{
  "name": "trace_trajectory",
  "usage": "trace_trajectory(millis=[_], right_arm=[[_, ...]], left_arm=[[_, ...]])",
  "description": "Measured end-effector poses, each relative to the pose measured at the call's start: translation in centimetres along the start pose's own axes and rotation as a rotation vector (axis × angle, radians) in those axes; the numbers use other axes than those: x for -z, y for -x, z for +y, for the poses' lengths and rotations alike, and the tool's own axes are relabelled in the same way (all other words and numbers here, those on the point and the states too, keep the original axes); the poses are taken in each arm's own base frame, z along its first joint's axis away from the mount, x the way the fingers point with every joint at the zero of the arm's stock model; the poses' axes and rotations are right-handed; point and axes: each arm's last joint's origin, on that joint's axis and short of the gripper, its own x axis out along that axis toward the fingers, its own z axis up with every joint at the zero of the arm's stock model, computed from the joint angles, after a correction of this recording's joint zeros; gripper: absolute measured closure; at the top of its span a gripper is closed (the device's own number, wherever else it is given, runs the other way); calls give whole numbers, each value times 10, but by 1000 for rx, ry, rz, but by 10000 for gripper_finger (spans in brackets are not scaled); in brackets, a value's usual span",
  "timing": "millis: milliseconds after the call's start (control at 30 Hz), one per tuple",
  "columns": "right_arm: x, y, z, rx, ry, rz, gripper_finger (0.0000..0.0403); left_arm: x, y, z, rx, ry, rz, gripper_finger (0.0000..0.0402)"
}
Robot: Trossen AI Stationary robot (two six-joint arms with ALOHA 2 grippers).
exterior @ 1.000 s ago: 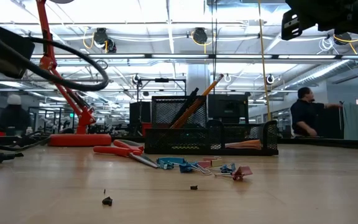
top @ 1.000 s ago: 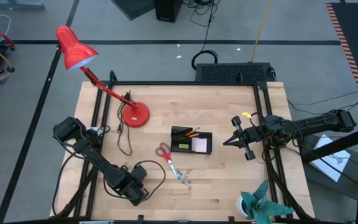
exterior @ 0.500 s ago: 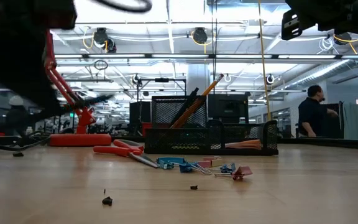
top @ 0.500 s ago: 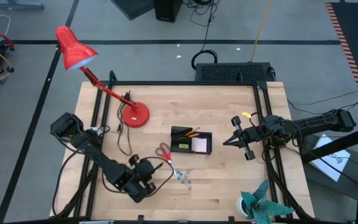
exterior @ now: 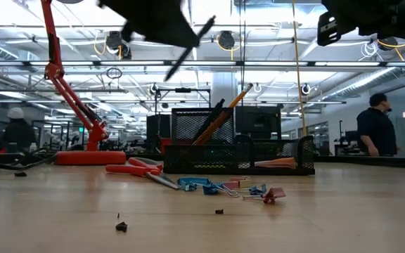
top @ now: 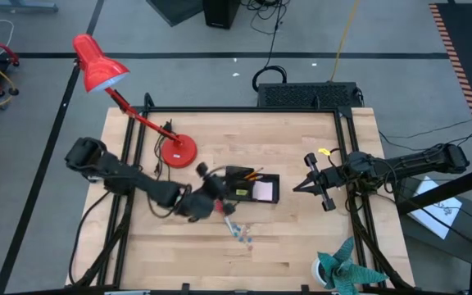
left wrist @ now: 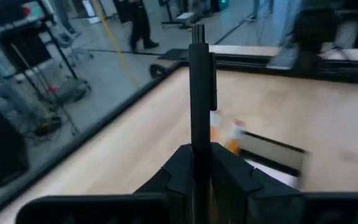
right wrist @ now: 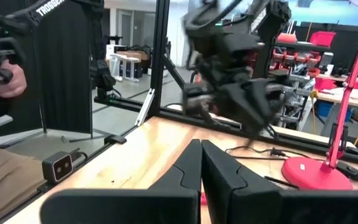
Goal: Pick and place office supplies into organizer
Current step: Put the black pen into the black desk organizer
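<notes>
On the wooden tabletop [top: 301, 246] a black organizer [top: 252, 186] was seen at the middle. A dark pen [left wrist: 199, 99] was clamped upright in the left claw [top: 211, 190], raised beside the organizer. The right claw [top: 300, 188], clenched empty, was held well apart.

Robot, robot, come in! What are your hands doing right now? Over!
Left gripper shut on dark pen, above table beside organizer. Right gripper shut, empty, waiting on other side. Scissors, clips on table. Nothing blocking.
</notes>
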Motion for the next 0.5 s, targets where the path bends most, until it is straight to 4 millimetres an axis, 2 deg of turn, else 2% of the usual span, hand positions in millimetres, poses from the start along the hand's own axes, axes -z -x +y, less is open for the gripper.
trace_trajectory(millis=[200, 367, 500], right_arm=[[0, 0, 0, -1, 0, 1, 403], [0, 0, 0, -1, 4, 0, 403], [0, 0, 0, 0, 4, 2, 403]], left_arm=[[0, -41, 22, 16, 1, 30, 371], [9, -67, 23, 61, -21, 13, 349], [27, -80, 18, 58, -63, 65, 352]])
